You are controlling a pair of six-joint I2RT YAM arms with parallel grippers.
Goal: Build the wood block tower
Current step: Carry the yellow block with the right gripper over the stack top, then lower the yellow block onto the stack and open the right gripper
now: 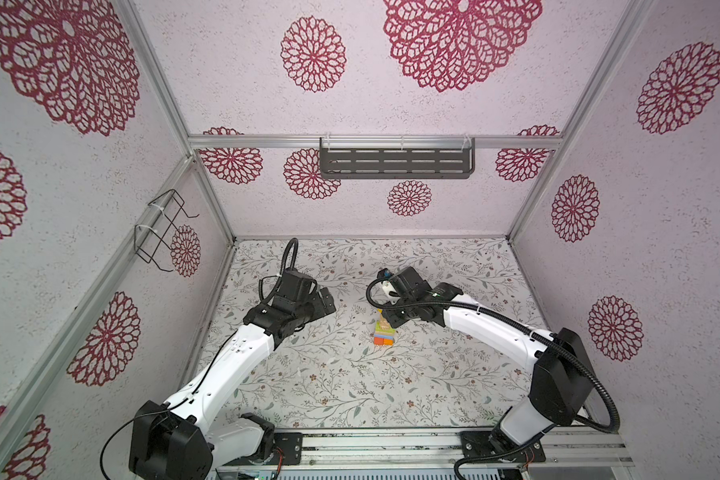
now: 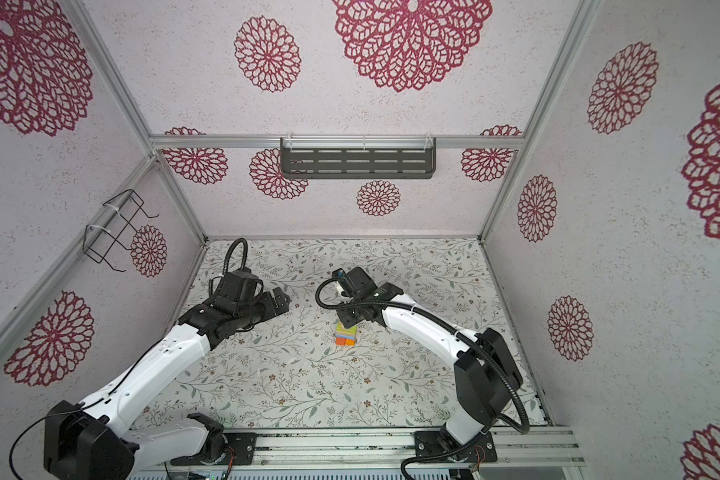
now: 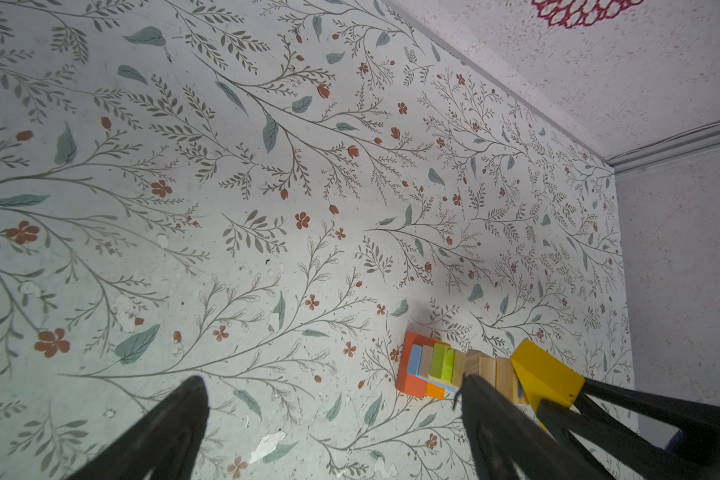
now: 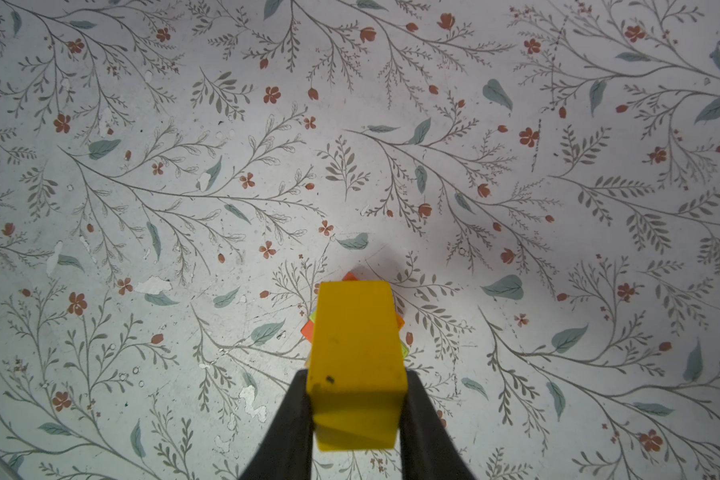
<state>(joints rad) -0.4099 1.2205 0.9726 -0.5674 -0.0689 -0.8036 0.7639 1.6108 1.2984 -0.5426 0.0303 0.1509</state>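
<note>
The tower (image 1: 383,334) (image 2: 346,334) stands mid-table in both top views. In the left wrist view its red-orange base (image 3: 410,376) carries blue, tan and lime-green bricks (image 3: 441,365) and tan cubes (image 3: 499,372). The yellow roof-shaped piece (image 3: 545,376) (image 4: 356,340) is at the very top, against the tan cubes. My right gripper (image 4: 357,374) reaches down from above and is shut on it, one finger (image 4: 296,419) on each side. My left gripper (image 3: 332,380) (image 1: 325,301) hovers to the left of the tower, apart from it, open and holding nothing.
The floral tabletop (image 1: 350,374) is walled at the back and on both sides. A black slotted shelf (image 1: 395,164) hangs on the back wall and a wire rack (image 1: 163,228) on the left wall. Both arm bases sit on the front rail (image 1: 391,449).
</note>
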